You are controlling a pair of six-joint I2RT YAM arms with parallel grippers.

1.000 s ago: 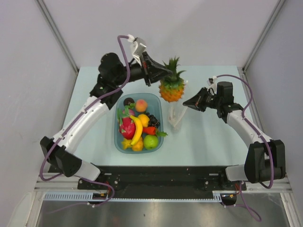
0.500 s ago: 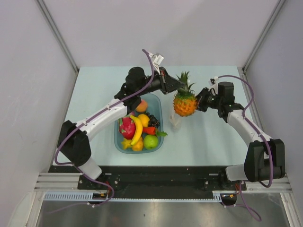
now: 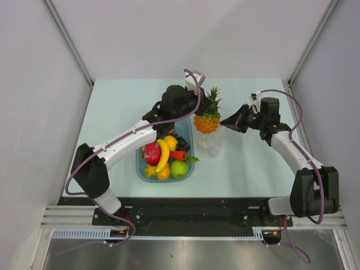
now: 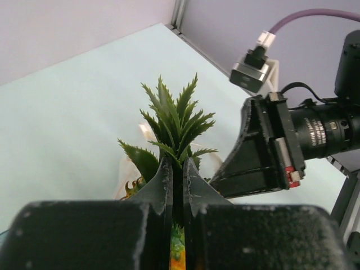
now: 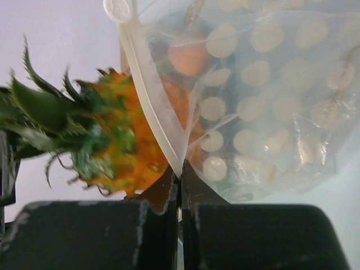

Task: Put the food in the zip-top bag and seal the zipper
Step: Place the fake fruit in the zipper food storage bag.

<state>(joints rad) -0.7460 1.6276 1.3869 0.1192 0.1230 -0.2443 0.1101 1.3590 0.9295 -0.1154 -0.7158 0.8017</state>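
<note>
Pale-green tabletop (image 3: 112, 112) aside, wrist views reveal left jaws clamping the pineapple crown (image 4: 173, 121), right jaws pinching the zipper (image 5: 148, 101).

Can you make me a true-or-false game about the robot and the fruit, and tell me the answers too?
1. The left gripper holds the pineapple by its leaves. True.
2. The right gripper is open and holds nothing. False: it is shut on the bag's edge.
3. The tray has no fruit in it. False: a banana, a green apple and more lie in it.
4. The bag has white spots on it. True.
</note>
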